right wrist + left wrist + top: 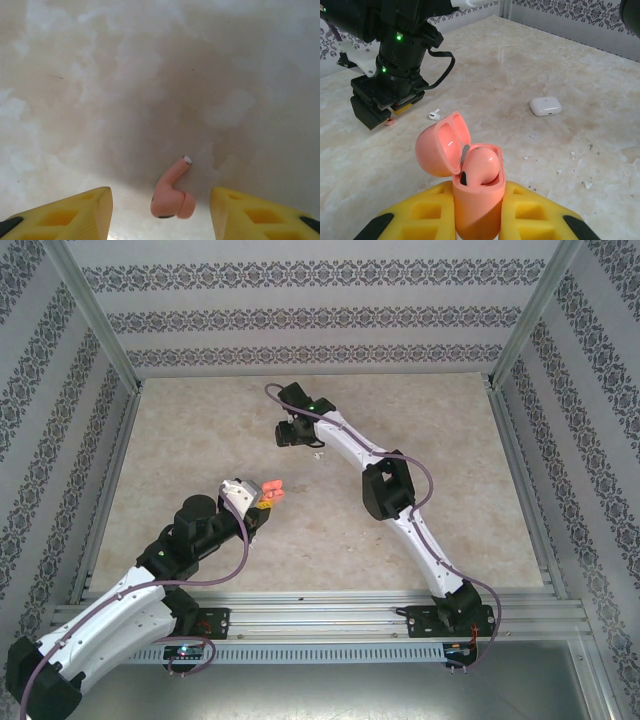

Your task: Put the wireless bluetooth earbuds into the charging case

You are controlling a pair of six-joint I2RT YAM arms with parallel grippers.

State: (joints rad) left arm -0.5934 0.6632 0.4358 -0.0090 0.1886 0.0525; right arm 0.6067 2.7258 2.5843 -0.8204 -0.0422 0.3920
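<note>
Overhead, the left arm folds back near its base and the left hand [260,498] lifts the coral charging case [273,490] clear of the table [200,440]. The right arm stretches to the far middle, its right hand [294,433] pointing down just beside a white earbud [318,452]. From the left wrist, the yellow fingers [530,215] are clamped on the case's body. Its lid stands hinged open and a seated earbud [483,164] fills one well, while the other well looks free. A closed white case [545,106] lies well apart to the right. From the right wrist, the right hand's jaws stand apart and the loose coral earbud [172,194] lies on the table between the fingers, touching neither, with its stem pointing away. To pick it well, I judge the hand should drop low, centre on the bulb rather than the thin stem, and close gently so the piece does not squirt out. The case should be held upright and steady for the insertion.
</note>
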